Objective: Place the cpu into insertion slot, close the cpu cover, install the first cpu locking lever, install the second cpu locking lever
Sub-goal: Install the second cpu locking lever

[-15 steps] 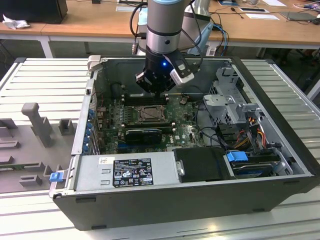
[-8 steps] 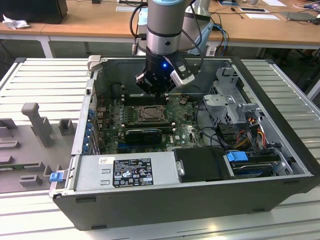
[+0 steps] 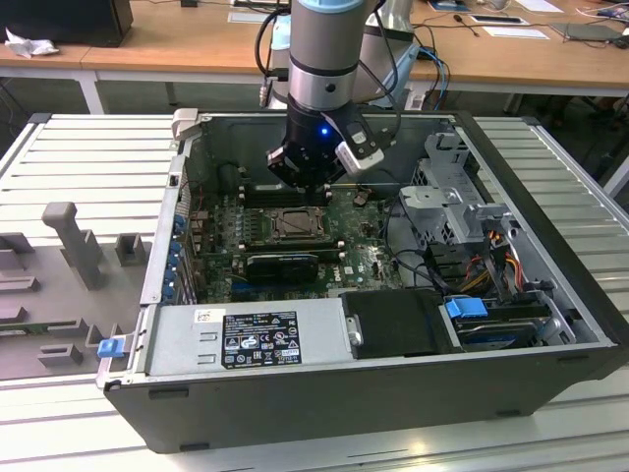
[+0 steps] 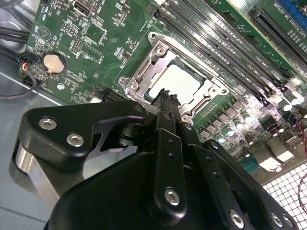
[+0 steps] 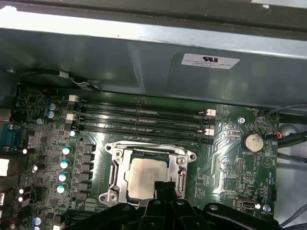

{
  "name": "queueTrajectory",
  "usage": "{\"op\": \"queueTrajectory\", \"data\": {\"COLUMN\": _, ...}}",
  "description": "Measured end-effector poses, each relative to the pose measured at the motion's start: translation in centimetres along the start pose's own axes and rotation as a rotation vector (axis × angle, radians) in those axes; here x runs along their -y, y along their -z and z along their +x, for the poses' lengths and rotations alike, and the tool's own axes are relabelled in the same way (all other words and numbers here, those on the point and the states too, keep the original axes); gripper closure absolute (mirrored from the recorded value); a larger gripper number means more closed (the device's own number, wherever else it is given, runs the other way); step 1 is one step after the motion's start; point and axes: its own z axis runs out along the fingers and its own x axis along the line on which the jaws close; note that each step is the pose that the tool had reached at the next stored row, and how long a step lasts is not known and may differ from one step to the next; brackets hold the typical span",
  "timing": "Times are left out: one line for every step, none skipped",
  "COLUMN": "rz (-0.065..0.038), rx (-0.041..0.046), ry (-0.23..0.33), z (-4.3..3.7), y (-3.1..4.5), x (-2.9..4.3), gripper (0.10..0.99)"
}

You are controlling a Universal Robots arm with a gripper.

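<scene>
Pale silver-beige cpu [image 5: 144, 178] flat in the metal-rimmed insertion slot [image 5: 114, 172], cpu cover [image 5: 146, 147] lying flat around it

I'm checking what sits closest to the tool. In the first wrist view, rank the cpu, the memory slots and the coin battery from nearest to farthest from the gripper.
From the gripper:
1. The cpu, in its socket right at the fingertips.
2. The memory slots, beyond the socket.
3. The coin battery, off toward the board's edge.

From my seat the open computer case [image 3: 413, 393] fills the middle of the exterior view, motherboard [image 3: 364, 258] lying flat inside. The cpu [image 5: 144, 176] sits in the insertion slot [image 5: 115, 179], memory slots [image 5: 144, 120] just behind it, gripper [image 3: 310, 182] right above.
</scene>
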Motion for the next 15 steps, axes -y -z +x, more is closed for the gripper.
{"op": "queueTrajectory", "data": {"rz": 0.000, "rx": 0.0000, "ry": 0.000, "z": 0.01, "y": 0.01, "x": 0.09, "gripper": 0.980}}
{"op": "queueTrajectory", "data": {"rz": 0.000, "rx": -0.0001, "ry": 0.000, "z": 0.01, "y": 0.01, "x": 0.15, "gripper": 0.980}}
{"op": "queueTrajectory", "data": {"rz": 0.000, "rx": 0.0000, "ry": 0.000, "z": 0.02, "y": 0.02, "x": 0.19, "gripper": 0.980}}
{"op": "queueTrajectory", "data": {"rz": 0.000, "rx": 0.0000, "ry": 0.000, "z": 0.03, "y": 0.02, "x": 0.26, "gripper": 0.980}}
{"op": "queueTrajectory", "data": {"rz": 0.000, "rx": 0.0000, "ry": 0.000, "z": 0.04, "y": 0.03, "x": 0.37, "gripper": 0.980}}
{"op": "queueTrajectory", "data": {"rz": 0.000, "rx": 0.0000, "ry": 0.000, "z": 0.04, "y": 0.04, "x": 0.43, "gripper": 0.980}}
{"op": "queueTrajectory", "data": {"rz": 0.000, "rx": 0.0000, "ry": 0.000, "z": 0.05, "y": 0.04, "x": 0.49, "gripper": 0.980}}
{"op": "queueTrajectory", "data": {"rz": 0.000, "rx": 0.0000, "ry": 0.000, "z": 0.05, "y": 0.05, "x": 0.54, "gripper": 0.980}}
{"op": "queueTrajectory", "data": {"rz": 0.000, "rx": 0.0000, "ry": 0.000, "z": 0.06, "y": 0.05, "x": 0.57, "gripper": 0.980}}
{"op": "queueTrajectory", "data": {"rz": 0.000, "rx": 0.0000, "ry": 0.000, "z": 0.06, "y": 0.05, "x": 0.63, "gripper": 0.980}}
{"op": "queueTrajectory", "data": {"rz": 0.000, "rx": 0.0000, "ry": 0.000, "z": 0.07, "y": 0.06, "x": 0.68, "gripper": 0.980}}
{"op": "queueTrajectory", "data": {"rz": 0.000, "rx": -0.0001, "ry": 0.000, "z": 0.08, "y": 0.07, "x": 0.76, "gripper": 0.980}}
{"op": "queueTrajectory", "data": {"rz": 0.000, "rx": 0.0000, "ry": 0.000, "z": 0.08, "y": 0.07, "x": 0.83, "gripper": 0.980}}
{"op": "queueTrajectory", "data": {"rz": 0.000, "rx": -0.0001, "ry": 0.000, "z": 0.08, "y": 0.08, "x": 0.87, "gripper": 0.980}}
{"op": "queueTrajectory", "data": {"rz": 0.000, "rx": 0.0000, "ry": 0.000, "z": 0.09, "y": 0.08, "x": 0.90, "gripper": 0.980}}
